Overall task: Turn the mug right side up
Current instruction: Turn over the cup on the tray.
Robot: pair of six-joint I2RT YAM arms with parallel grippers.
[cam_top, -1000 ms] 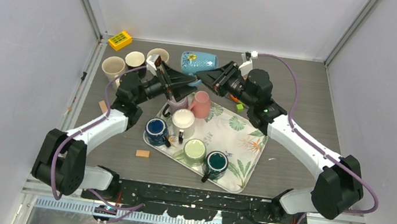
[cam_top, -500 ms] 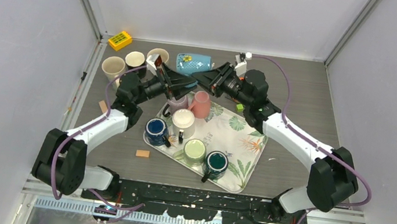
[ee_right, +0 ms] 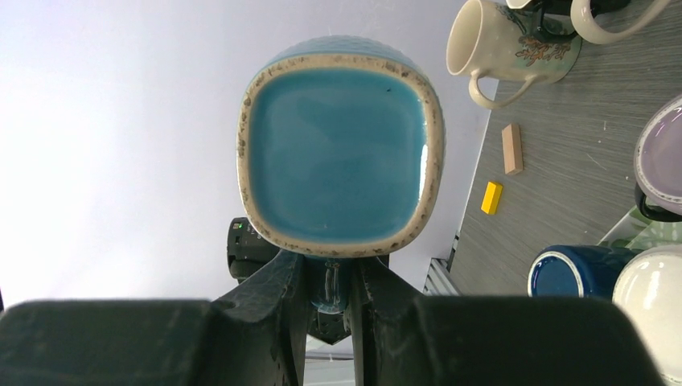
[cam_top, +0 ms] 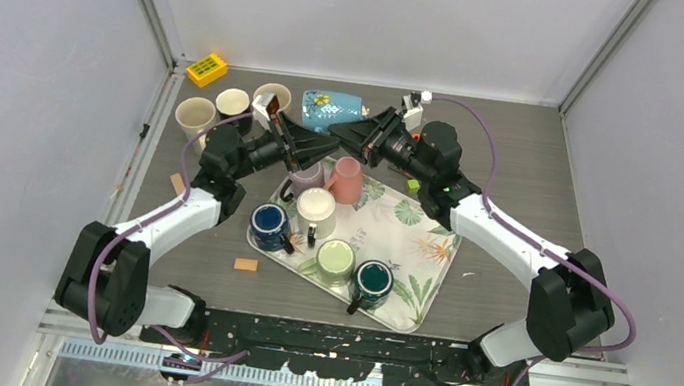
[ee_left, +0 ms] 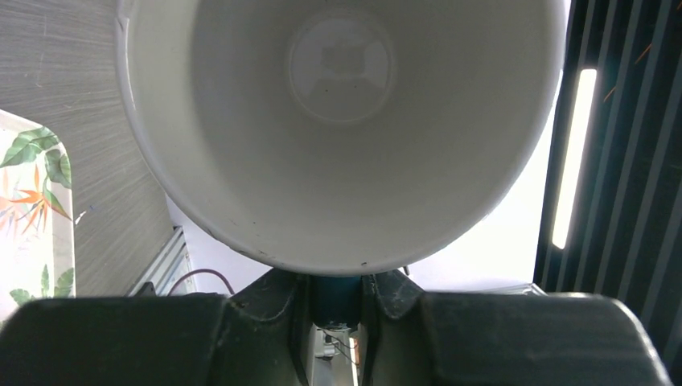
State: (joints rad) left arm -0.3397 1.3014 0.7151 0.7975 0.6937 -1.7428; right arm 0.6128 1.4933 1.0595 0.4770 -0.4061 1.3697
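The mug [cam_top: 333, 108] is light blue with a flower pattern and lies on its side in the air at the back of the table. In the top view my right gripper [cam_top: 344, 133] and my left gripper [cam_top: 322, 141] meet at its near side. The right wrist view faces the mug's square blue base [ee_right: 342, 157], with my right gripper [ee_right: 326, 277] shut on the handle [ee_right: 327, 285]. The left wrist view looks into the mug's white inside [ee_left: 338, 121], and my left gripper [ee_left: 335, 285] is shut on the same teal handle [ee_left: 335, 299].
A floral tray [cam_top: 410, 253] holds several mugs, among them a pink one [cam_top: 347, 181] upside down just below the grippers. Three cream cups [cam_top: 195, 115] and a yellow block [cam_top: 207, 68] stand at the back left. A small wooden block [cam_top: 246, 264] lies near the tray.
My left gripper has closed on the mug's handle. The right arm has carried the mug slightly left, toward the left gripper.
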